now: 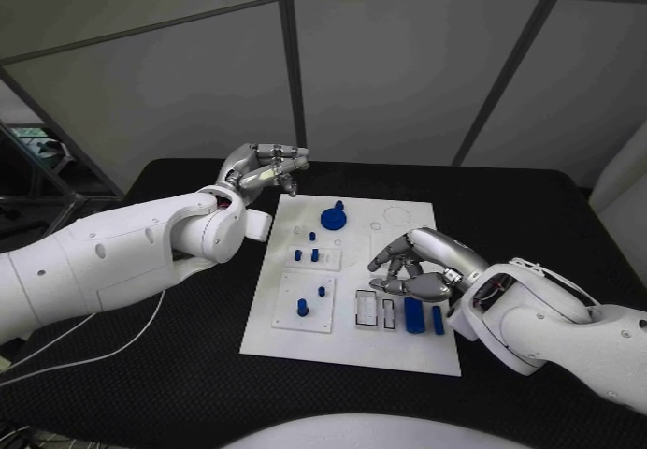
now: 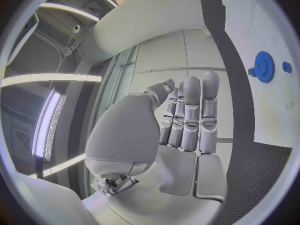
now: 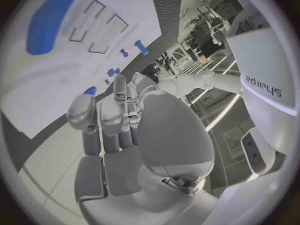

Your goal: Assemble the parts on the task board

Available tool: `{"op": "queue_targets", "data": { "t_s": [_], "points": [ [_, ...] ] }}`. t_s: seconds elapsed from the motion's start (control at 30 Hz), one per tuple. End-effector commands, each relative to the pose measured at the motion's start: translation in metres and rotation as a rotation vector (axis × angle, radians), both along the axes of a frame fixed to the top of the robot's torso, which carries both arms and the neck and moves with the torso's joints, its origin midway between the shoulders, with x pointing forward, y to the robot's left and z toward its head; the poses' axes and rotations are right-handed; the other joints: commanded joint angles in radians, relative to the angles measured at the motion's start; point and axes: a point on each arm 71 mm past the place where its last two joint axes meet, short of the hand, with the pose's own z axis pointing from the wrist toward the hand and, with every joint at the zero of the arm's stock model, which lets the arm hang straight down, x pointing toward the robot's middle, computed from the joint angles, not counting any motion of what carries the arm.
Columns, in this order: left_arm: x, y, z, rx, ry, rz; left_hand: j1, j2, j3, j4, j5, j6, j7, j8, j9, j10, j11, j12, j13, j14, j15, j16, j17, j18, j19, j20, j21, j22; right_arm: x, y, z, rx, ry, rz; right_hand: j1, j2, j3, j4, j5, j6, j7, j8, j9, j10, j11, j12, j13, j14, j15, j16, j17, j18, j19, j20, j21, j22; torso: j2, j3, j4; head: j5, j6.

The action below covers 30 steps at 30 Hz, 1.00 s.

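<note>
The white task board (image 1: 348,339) lies in the middle of the black table. On it stand a blue gear (image 1: 333,218), several small blue pegs (image 1: 314,254) and two blue blocks (image 1: 414,315) beside two white slots (image 1: 366,307). My right hand (image 1: 421,265) hovers over the board's right side with its fingers curled, holding nothing. The right wrist view shows the gear beyond the fingertips and a blue block (image 3: 47,20). My left hand (image 1: 265,168) is raised beyond the board's far left corner, holding nothing, fingers extended side by side (image 2: 190,112). The left wrist view shows the gear (image 2: 263,66).
A small white sub-plate (image 1: 305,301) with two blue pegs sits at the board's near left. Black table (image 1: 162,374) surrounds the board on all sides. Grey partition walls (image 1: 391,75) stand behind the table.
</note>
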Motion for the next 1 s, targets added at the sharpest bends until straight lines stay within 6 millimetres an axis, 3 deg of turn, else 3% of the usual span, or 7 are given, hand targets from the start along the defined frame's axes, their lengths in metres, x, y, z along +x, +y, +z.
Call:
{"op": "queue_targets", "data": {
  "t_s": [0.03,0.07,0.13,0.23,0.4,0.57,1.0],
  "points": [
    [-0.001,0.000,0.000,-0.007,0.003,-0.006,-0.007,0.005,-0.005,0.000,-0.002,-0.009,0.000,-0.004,-0.001,-0.005,-0.001,0.006,0.000,-0.006,0.001,-0.006,-0.001,-0.006,-0.007,-0.002,-0.004,-0.001,0.001,-0.027,-0.005,0.047,0.187,-0.160,-0.030,-0.013,-0.024,0.020,0.053,0.017,-0.011,0.020,0.009,0.076,-0.016,0.321,0.365,0.047,-0.017,0.100,0.170,-0.025,0.056,-0.017,0.063,0.082,-0.005,-0.0022,-0.0121,-0.052,0.016],
    [-0.002,0.000,0.000,-0.007,0.004,-0.007,-0.007,0.005,-0.005,0.000,-0.002,-0.009,0.000,-0.004,-0.001,-0.005,-0.001,0.006,0.000,-0.006,0.001,-0.006,-0.001,-0.006,-0.007,-0.002,-0.004,-0.001,0.001,-0.035,-0.006,0.028,0.202,-0.188,-0.019,0.001,-0.036,0.027,0.085,0.009,-0.021,0.045,0.025,0.058,-0.031,0.516,0.592,0.052,-0.027,0.156,0.255,-0.035,0.078,-0.022,0.094,0.120,-0.005,-0.0028,-0.0145,-0.061,0.018],
    [-0.003,0.000,-0.001,-0.007,0.007,-0.009,-0.007,0.005,-0.005,0.000,-0.002,-0.009,0.000,-0.004,-0.001,-0.005,-0.001,0.006,0.000,-0.006,0.001,-0.006,-0.001,-0.006,-0.007,-0.002,-0.004,-0.001,0.000,-0.049,-0.007,-0.006,0.221,-0.239,-0.050,-0.005,-0.070,0.054,0.091,0.002,-0.016,0.068,0.040,0.065,-0.019,0.683,0.804,0.055,-0.020,0.199,0.337,-0.043,0.101,-0.026,0.124,0.161,-0.006,-0.0033,-0.0183,-0.087,0.022],
    [-0.005,0.000,-0.003,-0.007,0.012,-0.012,-0.007,0.005,-0.005,0.000,-0.002,-0.009,0.000,-0.004,-0.001,-0.005,-0.001,0.006,0.000,-0.006,0.001,-0.006,-0.001,-0.006,-0.007,-0.002,-0.004,-0.001,-0.002,-0.066,-0.009,-0.060,0.237,-0.308,-0.064,-0.009,-0.110,0.076,0.141,-0.014,-0.015,0.096,0.061,0.072,-0.017,0.772,0.924,0.059,-0.018,0.225,0.389,-0.048,0.115,-0.020,0.143,0.189,-0.006,-0.0027,-0.0271,-0.105,0.022],
    [-0.010,0.002,-0.006,-0.007,0.022,-0.014,-0.007,0.005,-0.005,0.000,-0.002,-0.009,0.000,-0.004,-0.001,-0.005,-0.001,0.006,0.000,-0.006,0.001,-0.006,-0.001,-0.006,-0.007,-0.002,-0.004,-0.001,-0.012,-0.082,-0.009,-0.189,0.207,-0.369,-0.100,-0.009,-0.184,0.110,0.126,-0.038,-0.016,0.139,0.093,0.087,-0.014,0.837,1.024,0.067,-0.014,0.255,0.453,-0.056,0.137,-0.017,0.169,0.226,-0.008,0.0002,-0.0390,-0.125,0.019],
    [-0.012,0.001,-0.008,-0.008,0.026,-0.017,-0.007,0.005,-0.005,0.000,-0.002,-0.009,0.000,-0.004,-0.001,-0.005,-0.001,0.006,0.000,-0.006,0.001,-0.006,-0.001,-0.006,-0.007,-0.002,-0.004,-0.001,-0.018,-0.081,-0.017,-0.262,0.199,-0.382,-0.120,-0.005,-0.225,0.111,0.117,-0.054,-0.018,0.164,0.112,0.090,-0.015,0.851,1.051,0.070,-0.014,0.265,0.477,-0.058,0.142,-0.017,0.176,0.237,-0.011,-0.0003,-0.0445,-0.126,0.012],
    [-0.013,0.002,-0.011,-0.008,0.032,-0.018,-0.008,0.006,-0.006,0.001,-0.002,-0.008,-0.001,-0.004,-0.001,-0.005,-0.001,0.008,0.001,-0.006,0.001,-0.005,-0.002,-0.006,-0.008,-0.001,-0.007,-0.002,-0.028,-0.058,-0.035,-0.278,0.185,-0.351,-0.132,-0.002,-0.254,0.113,0.111,-0.077,-0.016,0.183,0.128,0.086,-0.012,0.847,1.057,0.069,-0.012,0.266,0.480,-0.058,0.140,-0.015,0.176,0.237,-0.011,-0.0023,-0.0402,-0.112,-0.003]
  ]
}}
